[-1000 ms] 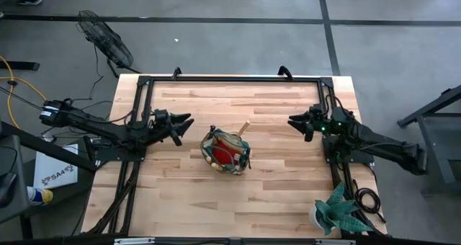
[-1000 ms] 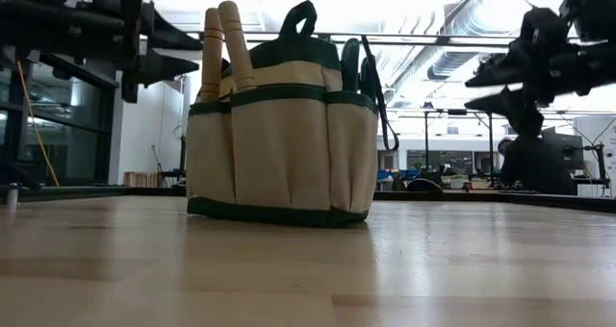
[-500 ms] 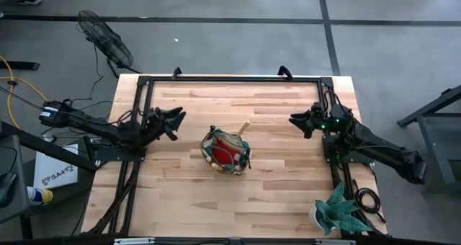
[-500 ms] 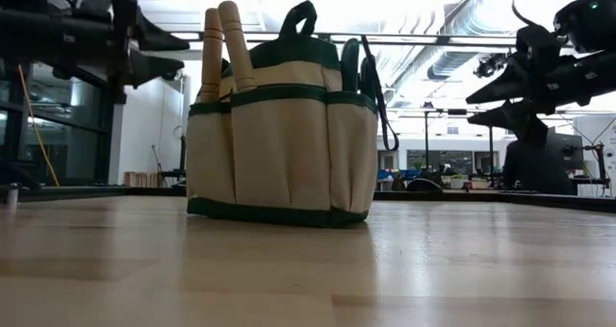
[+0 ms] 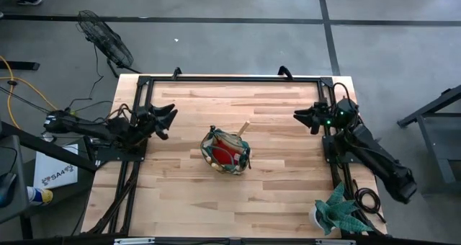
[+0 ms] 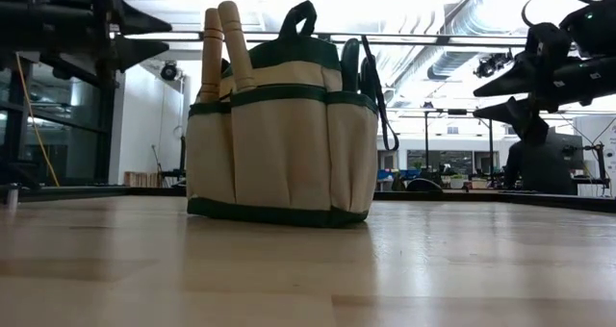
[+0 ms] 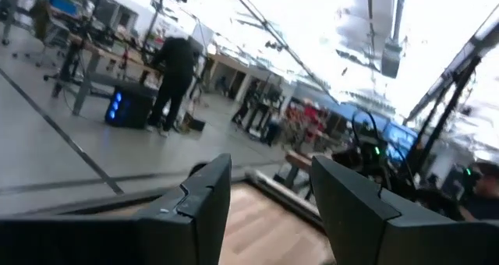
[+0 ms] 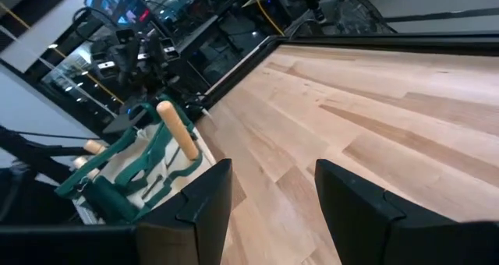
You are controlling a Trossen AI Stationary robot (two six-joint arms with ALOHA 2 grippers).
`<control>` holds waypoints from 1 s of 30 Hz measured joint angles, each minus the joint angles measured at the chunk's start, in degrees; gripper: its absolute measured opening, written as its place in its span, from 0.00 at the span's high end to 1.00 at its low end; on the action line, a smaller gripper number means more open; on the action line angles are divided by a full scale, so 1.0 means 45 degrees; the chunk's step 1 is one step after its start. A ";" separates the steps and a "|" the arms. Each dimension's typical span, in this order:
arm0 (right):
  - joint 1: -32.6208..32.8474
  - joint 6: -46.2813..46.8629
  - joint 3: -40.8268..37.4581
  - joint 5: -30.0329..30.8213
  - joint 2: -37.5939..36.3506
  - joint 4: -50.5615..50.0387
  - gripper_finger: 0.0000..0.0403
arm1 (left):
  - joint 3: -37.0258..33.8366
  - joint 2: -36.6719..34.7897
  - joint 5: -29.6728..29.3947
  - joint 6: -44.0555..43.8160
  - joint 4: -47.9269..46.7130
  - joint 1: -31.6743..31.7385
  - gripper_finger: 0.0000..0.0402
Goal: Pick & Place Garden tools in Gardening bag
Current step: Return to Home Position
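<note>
Standing near the middle of the wooden table (image 5: 274,180), the gardening bag (image 5: 225,151) holds the garden tools, with three wooden handles (image 6: 223,38) poking up. The left gripper (image 5: 169,119) hangs near the table's left edge and the right gripper (image 5: 301,119) near its right edge, both well clear of the bag with jaws apart.
</note>
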 joint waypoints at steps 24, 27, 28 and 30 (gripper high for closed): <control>0.1066 0.2142 -0.0923 0.3458 -0.0243 0.4745 0.56 | 0.0282 -0.4325 0.7367 -0.1992 -0.9150 0.0946 0.57; 0.1422 0.1831 -0.0923 0.3900 -0.0238 0.4703 0.56 | 0.0282 -0.4332 0.6952 -0.1951 -0.9112 0.1116 0.57; 0.1489 0.1795 -0.0923 0.3940 -0.0238 0.4672 0.56 | 0.0279 -0.4321 0.6880 -0.1948 -0.9095 0.1122 0.57; 0.1572 0.1788 -0.0923 0.3954 -0.0238 0.4537 0.56 | 0.0276 -0.4330 0.6872 -0.1943 -0.8989 0.1083 0.57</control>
